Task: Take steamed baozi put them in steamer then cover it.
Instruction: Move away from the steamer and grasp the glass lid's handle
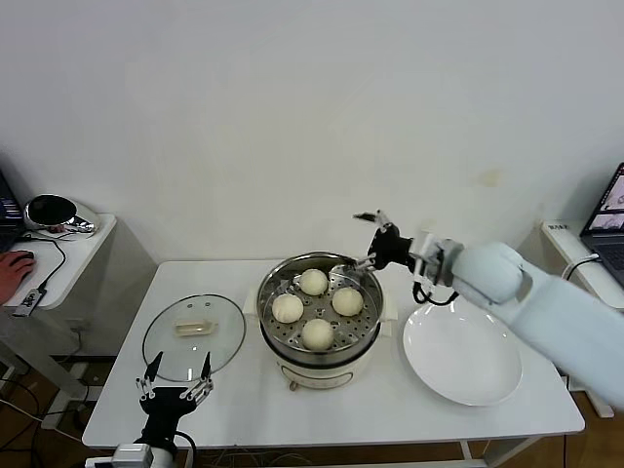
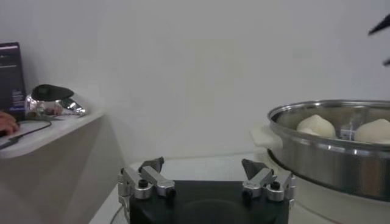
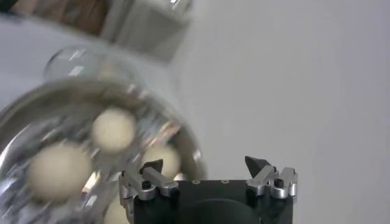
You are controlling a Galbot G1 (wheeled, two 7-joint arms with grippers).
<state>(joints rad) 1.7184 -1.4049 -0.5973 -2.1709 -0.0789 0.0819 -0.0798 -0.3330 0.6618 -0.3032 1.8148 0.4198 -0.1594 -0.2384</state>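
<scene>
Several white baozi (image 1: 313, 282) lie on the perforated tray inside the steel steamer (image 1: 273, 343) at the table's middle. The glass cover (image 1: 166, 341) with its cream handle lies flat on the table left of the steamer. My right gripper (image 1: 375, 239) is open and empty, above the steamer's far right rim. Its wrist view shows the gripper (image 3: 204, 164) over the baozi (image 3: 114, 129), with the steamer rim (image 3: 186, 131) and the cover (image 3: 79, 61) beyond. My left gripper (image 1: 175, 375) is open and empty at the table's front left, by the cover's near edge. Its wrist view shows the gripper (image 2: 203, 165), the steamer (image 2: 329, 158) and baozi (image 2: 316, 126).
A flat white plate (image 1: 463, 353) lies on the table right of the steamer, below my right arm. A side table (image 1: 58, 258) with a person's hand, cables and a shiny object stands at the left. A laptop (image 1: 609, 219) is at the far right. A white wall is behind.
</scene>
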